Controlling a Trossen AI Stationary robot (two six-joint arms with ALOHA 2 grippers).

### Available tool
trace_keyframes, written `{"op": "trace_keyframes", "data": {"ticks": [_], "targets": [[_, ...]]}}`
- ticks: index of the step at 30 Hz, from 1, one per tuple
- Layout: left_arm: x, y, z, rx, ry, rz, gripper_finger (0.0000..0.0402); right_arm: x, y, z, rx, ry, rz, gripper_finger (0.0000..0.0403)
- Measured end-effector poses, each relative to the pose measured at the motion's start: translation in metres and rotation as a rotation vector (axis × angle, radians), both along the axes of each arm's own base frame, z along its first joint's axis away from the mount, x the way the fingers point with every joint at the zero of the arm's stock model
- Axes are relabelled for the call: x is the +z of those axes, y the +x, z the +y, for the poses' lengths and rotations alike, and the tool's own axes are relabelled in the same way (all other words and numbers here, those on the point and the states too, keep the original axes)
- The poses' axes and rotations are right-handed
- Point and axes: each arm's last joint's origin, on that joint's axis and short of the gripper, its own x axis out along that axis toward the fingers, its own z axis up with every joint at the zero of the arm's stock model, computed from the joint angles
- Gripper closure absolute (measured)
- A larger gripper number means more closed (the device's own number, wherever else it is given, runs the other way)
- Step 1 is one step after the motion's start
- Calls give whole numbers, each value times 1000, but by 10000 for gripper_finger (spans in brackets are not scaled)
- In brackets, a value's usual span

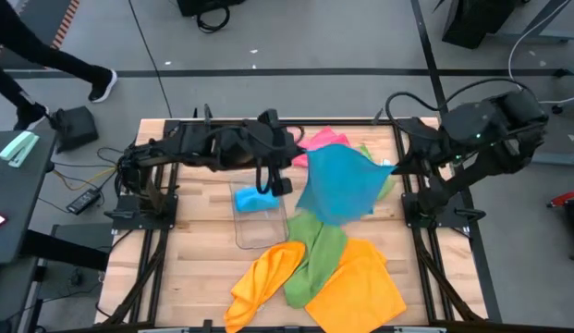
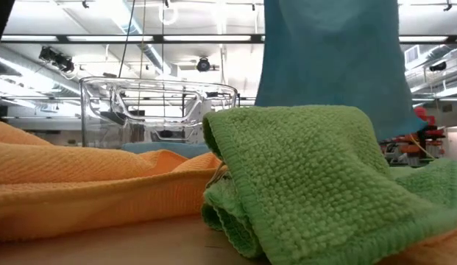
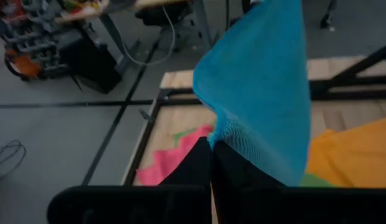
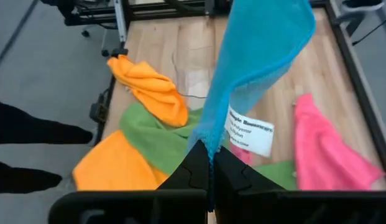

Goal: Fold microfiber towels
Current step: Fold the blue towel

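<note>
A sky-blue towel [image 1: 340,183] hangs spread in the air over the table's middle, between my two grippers. My left gripper [image 1: 300,159] is shut on its left upper corner and my right gripper [image 1: 390,168] on its right upper corner. A white label [image 4: 250,134] hangs from the towel. Below it on the table lie a crumpled green towel [image 1: 314,252], two orange towels [image 1: 263,277] [image 1: 360,285] and, at the far edge, a pink towel [image 1: 325,139]. Another blue towel [image 1: 254,198] lies folded in a clear tray [image 1: 261,227]. My left gripper pinches a corner of the blue towel [image 3: 225,135] between its two shut fingers [image 3: 196,163], and the cloth rises away from them. My right gripper pinches another corner of the blue towel's hem [image 4: 208,135] between its shut fingers [image 4: 194,163], slanting downward. The towel hangs between both grippers, and in the low view its lower edge [image 2: 405,132] is clear of the table.
The clear tray [image 2: 154,110] stands left of the middle. The green towel [image 2: 302,177] and an orange towel [image 2: 81,184] fill the near part of the table. Bare wood [image 1: 199,240] shows at the left. A person's legs [image 1: 46,60] are beyond the far left corner.
</note>
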Motion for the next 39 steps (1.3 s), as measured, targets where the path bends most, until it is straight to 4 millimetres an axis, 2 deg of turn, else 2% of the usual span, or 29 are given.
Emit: {"op": "trace_keyframes", "data": {"ticks": [3,6,11,17,24,27,35,39], "targets": [[4,-5,3,-2,-4,-15,396,-2,3,-1,-2,-18,11,397],[3,-5,-6,-39,-18,-3,397,-10,11,3,25,6,60,397],[0,-7,-34,-160,-98,9,395,-34,22,22,98,108,213,397],[-16,-7,-75,-262,-177,100,397,-74,31,57,182,140,418,397],[-46,1,-121,-338,-294,203,391,-117,34,102,259,210,524,397],[-60,10,-140,-385,-342,232,396,-133,35,116,255,234,547,397],[-111,40,-185,-422,-460,337,392,-174,37,149,265,247,636,397],[-127,51,-202,-442,-515,334,397,-187,34,164,282,244,685,397]]}}
